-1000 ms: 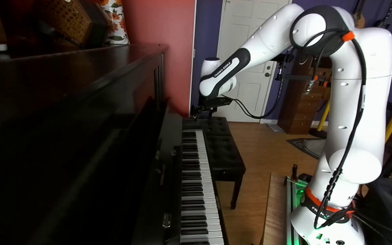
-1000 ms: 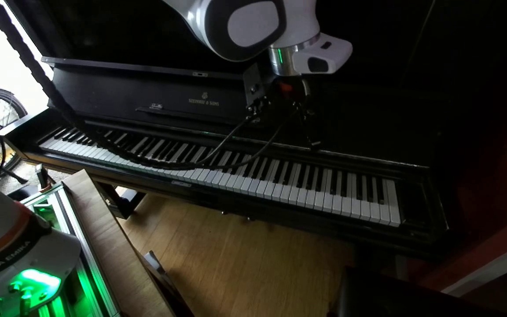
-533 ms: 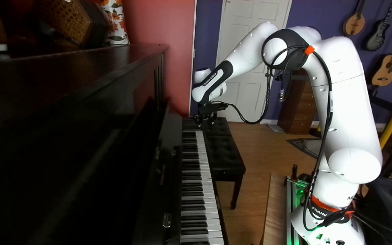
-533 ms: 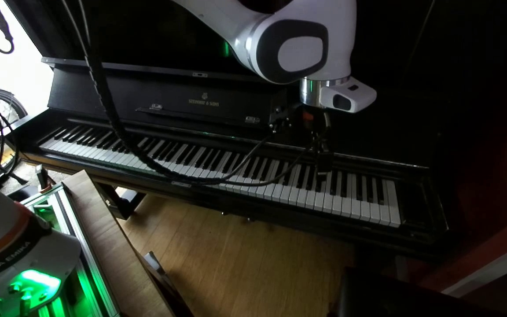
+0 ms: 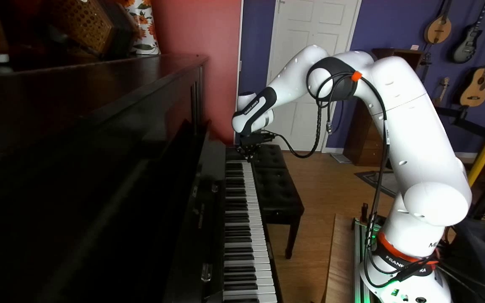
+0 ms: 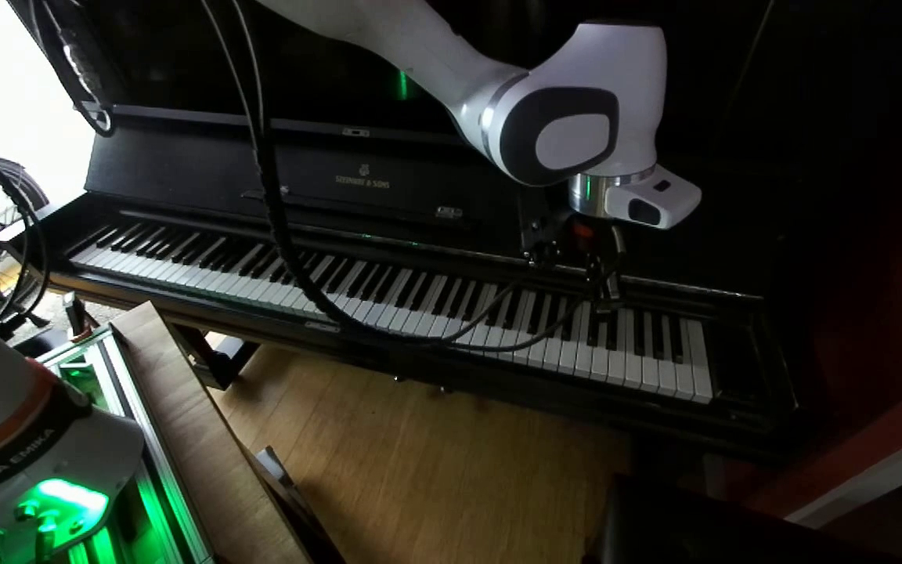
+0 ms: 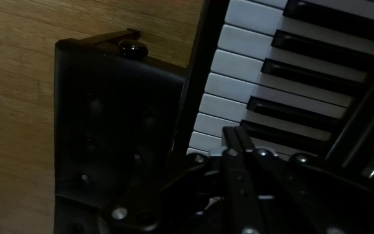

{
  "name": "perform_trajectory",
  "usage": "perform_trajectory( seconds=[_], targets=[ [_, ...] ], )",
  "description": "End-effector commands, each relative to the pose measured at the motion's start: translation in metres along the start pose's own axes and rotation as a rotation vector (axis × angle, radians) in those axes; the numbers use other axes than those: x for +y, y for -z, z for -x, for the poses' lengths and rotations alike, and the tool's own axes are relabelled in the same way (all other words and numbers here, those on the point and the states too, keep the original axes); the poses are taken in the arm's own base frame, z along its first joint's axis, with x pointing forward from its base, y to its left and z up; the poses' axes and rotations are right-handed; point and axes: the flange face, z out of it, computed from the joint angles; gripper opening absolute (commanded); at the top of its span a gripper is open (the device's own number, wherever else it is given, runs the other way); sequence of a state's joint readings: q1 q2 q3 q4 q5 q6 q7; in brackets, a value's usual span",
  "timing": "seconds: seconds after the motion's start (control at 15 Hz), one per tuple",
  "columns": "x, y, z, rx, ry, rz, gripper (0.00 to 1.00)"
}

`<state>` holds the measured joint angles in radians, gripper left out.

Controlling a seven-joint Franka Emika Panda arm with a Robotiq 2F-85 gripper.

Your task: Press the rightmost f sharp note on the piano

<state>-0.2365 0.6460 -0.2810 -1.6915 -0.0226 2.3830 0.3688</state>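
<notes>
The dark piano [image 6: 185, 153] shows its long row of white and black keys in both exterior views. Counting from the right end, its third black key is the rightmost f sharp note [image 6: 639, 333]. My gripper [image 6: 607, 304] is low over the back part of the keys, just left of that key. In the wrist view the fingertips of the gripper [image 7: 235, 128] are together with nothing between them, overlapping a black key's front end. The f sharp key seems hidden behind the gripper there. Whether the tips touch any key I cannot tell.
A black padded bench [image 5: 280, 191] stands along the keyboard's front. The raised fallboard [image 6: 302, 164] rises behind the keys. Cables [image 6: 294, 266] loop from the arm across the keyboard. A wooden board [image 6: 200, 423] lies beside the robot's base [image 5: 406, 269].
The arm has come down and moved toward the keyboard's right end, bringing the gripper close over the keys. The fingers, apart earlier, have come together.
</notes>
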Motion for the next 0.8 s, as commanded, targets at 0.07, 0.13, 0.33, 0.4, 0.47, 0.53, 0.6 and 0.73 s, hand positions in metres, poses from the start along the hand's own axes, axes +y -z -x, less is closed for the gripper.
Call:
perform_trajectory(
  seconds=[0.07, 0.13, 0.33, 0.4, 0.47, 0.53, 0.6, 0.73],
  targets=[
    [-0.008, -0.033, -0.024, 0.051, -0.011, -0.084, 0.00],
    [-0.005, -0.017, -0.013, 0.037, -0.011, -0.047, 0.01],
    [-0.009, -0.030, -0.019, 0.047, -0.011, -0.058, 0.01],
    [-0.009, -0.030, -0.020, 0.049, -0.011, -0.059, 0.01],
    [-0.009, -0.030, -0.021, 0.051, -0.011, -0.060, 0.01],
    [-0.009, -0.029, -0.022, 0.052, -0.011, -0.061, 0.01],
    [-0.009, -0.028, -0.022, 0.053, -0.012, -0.061, 0.00],
    [-0.011, -0.037, -0.023, 0.060, -0.015, -0.049, 0.00]
  ],
)
